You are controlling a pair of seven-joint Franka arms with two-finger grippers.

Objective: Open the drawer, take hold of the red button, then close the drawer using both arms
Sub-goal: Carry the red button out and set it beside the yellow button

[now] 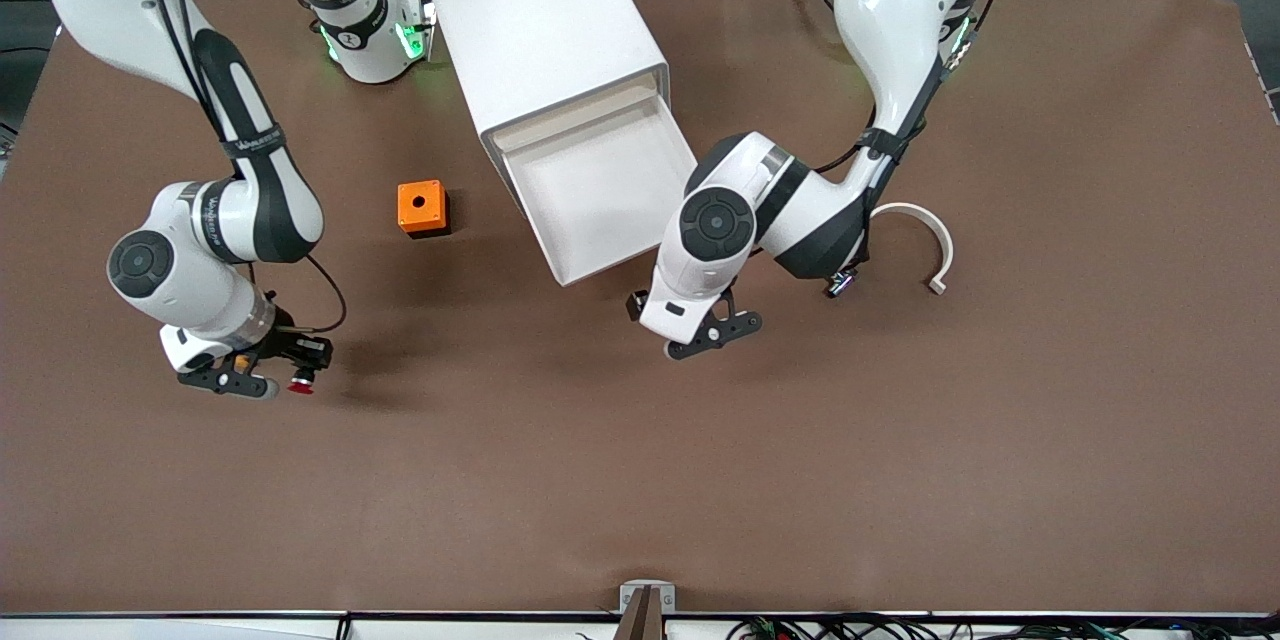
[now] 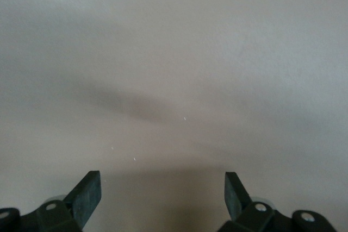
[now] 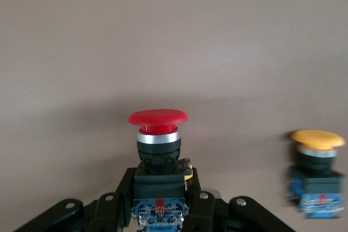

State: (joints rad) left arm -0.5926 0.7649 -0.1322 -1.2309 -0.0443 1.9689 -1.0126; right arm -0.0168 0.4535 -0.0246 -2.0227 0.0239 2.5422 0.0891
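Your right gripper clamps the red button; left gripper, open beside the open drawer, may shove it askew.

Red-capped button with silver ring and black-and-blue body; yellow-capped button, same body colours; orange block with a dark hole; white cabinet and drawer; plain brown table; white curved piece; black grippers
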